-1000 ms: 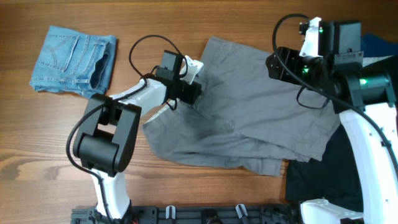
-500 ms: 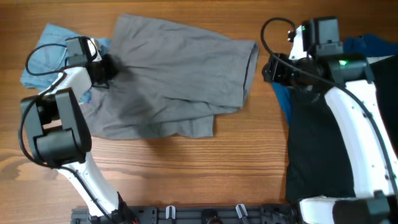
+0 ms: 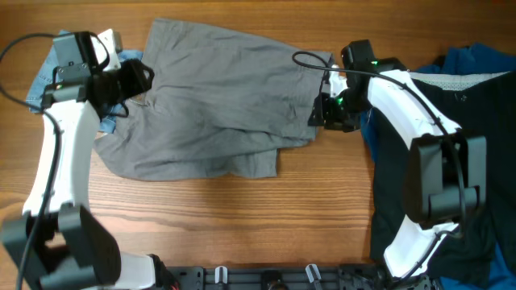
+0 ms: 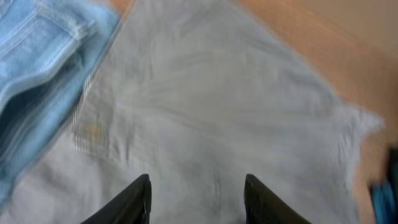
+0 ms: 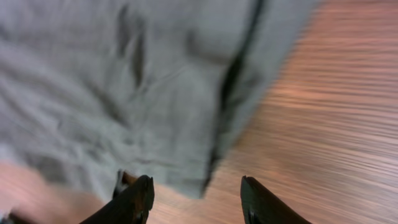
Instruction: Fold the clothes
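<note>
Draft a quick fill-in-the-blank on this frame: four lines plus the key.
The left gripper is over the grey shorts, jaws ____.
Light-blue denim shorts lie beside the ____ gripper.
The black garment lies on the ____ arm's side.
The right gripper is at the grey shorts' ____ edge.
Missing: open; left; right; right.

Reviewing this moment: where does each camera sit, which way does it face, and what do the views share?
Overhead: fixed above the table, facing straight down on the grey shorts; both arms show, with the left gripper and right gripper at the shorts' opposite edges.
Left wrist: on the left arm, facing down past its two open fingers at the grey shorts and denim shorts.
Right wrist: on the right arm, facing down past its open fingers at the shorts' edge and bare wood.
Shared: all three show the grey shorts.
</note>
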You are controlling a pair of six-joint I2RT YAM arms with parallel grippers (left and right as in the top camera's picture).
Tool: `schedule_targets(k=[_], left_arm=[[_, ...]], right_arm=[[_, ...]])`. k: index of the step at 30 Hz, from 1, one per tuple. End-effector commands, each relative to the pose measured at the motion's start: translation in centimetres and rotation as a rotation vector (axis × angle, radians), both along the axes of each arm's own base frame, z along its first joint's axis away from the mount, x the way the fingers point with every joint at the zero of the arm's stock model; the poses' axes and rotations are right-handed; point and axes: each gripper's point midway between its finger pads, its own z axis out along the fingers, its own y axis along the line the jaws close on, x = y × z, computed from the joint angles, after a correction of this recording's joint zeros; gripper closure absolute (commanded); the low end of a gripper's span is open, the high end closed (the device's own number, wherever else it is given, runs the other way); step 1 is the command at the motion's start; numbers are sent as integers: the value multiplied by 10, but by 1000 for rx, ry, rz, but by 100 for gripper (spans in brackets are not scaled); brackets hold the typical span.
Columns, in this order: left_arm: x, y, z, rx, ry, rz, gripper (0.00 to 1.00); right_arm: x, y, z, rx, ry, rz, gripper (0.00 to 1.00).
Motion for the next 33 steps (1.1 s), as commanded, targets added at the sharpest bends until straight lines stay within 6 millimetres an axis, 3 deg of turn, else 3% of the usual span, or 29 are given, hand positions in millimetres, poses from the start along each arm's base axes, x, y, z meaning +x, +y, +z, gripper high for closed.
schedule_targets(k=[1, 5, 8, 10, 13, 14, 18, 22, 28, 29, 30, 31, 33], left_arm=[[-29, -6, 1, 32, 60, -72, 52], [-59, -3, -23, 51, 218, -69, 56], [-68, -3, -26, 54, 259, -65, 60], [-70, -3, -20, 56, 246, -63, 58], [-72, -4, -5, 64, 203, -58, 47], [-75, -4, 4, 69, 182, -56, 40], [-79, -4, 20, 79, 134, -53, 33], [-80, -5, 22, 80, 130, -53, 32], [-81, -5, 22, 80, 133, -54, 31], [-81, -4, 22, 83, 135, -51, 31], [-82, -3, 21, 90, 139, -48, 30], [-83, -1, 20, 99, 146, -42, 29], [-87, 6, 17, 136, 171, -21, 28]], right_arm=[[-23, 29, 6, 122, 35, 139, 50], [-47, 50, 6, 106, 79, 234, 46], [-65, 68, 1, 53, 87, 319, 40], [-72, 67, -7, -58, 73, 374, 33], [-76, 61, -16, -248, 55, 371, 25], [-77, 61, -21, -290, 44, 366, 16], [-105, 81, -39, -155, 91, 415, 15], [-120, 96, -51, -63, 85, 474, 23], [-113, 108, -56, -33, 22, 490, 63], [-115, 107, -56, -37, 31, 491, 74], [-119, 102, -56, -59, 50, 489, 91], [-121, 92, -56, -106, 69, 473, 96], [-121, 59, -52, -283, 117, 360, 96]])
